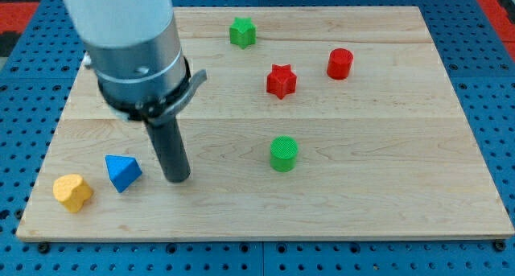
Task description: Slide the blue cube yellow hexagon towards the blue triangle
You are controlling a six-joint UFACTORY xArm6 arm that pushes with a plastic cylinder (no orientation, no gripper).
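Note:
A blue triangle block (122, 172) lies near the board's lower left. A yellow block (72, 192), heart-like in shape, lies just left of and below it, close but apart. No blue cube and no yellow hexagon show. My tip (177, 178) rests on the board just to the right of the blue triangle, a small gap between them. The arm's grey body (137, 51) covers the board's upper left.
A green star (242, 32) sits at the top centre. A red star (281, 81) and a red cylinder (339, 63) lie at the upper right. A green cylinder (283, 154) stands in the middle. The wooden board (402, 187) ends near the view's bottom.

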